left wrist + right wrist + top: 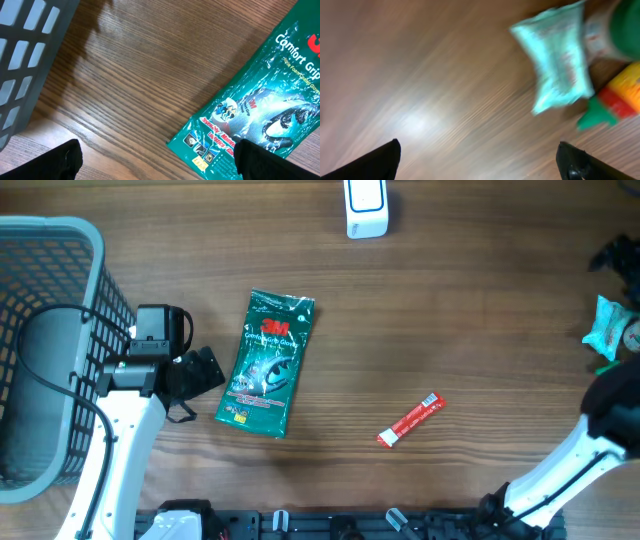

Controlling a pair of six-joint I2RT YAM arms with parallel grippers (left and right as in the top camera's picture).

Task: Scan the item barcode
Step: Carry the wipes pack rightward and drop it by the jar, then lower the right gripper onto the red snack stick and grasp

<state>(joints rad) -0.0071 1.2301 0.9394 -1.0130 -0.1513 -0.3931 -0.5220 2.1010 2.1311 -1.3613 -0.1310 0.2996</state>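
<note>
Noted left tool (200,372) spread wide, empty; green glossy plastic glove packet (266,364) just ahead, flat on wooden surface (450,310), label up, likely awaiting pickup. Noted right tool (480,160) likewise spread, gripping nothing; pale teal crinkled pouch (555,65) ahead, blurred.

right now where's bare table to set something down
Widest bare patch: the middle, between the green glove packet, the white scanner, the red sachet and the teal pouch at the right edge. Also free: top left, between basket and scanner. Crowded: the gap from basket to packet, filled by the left pincer, and around the pouch.
</note>
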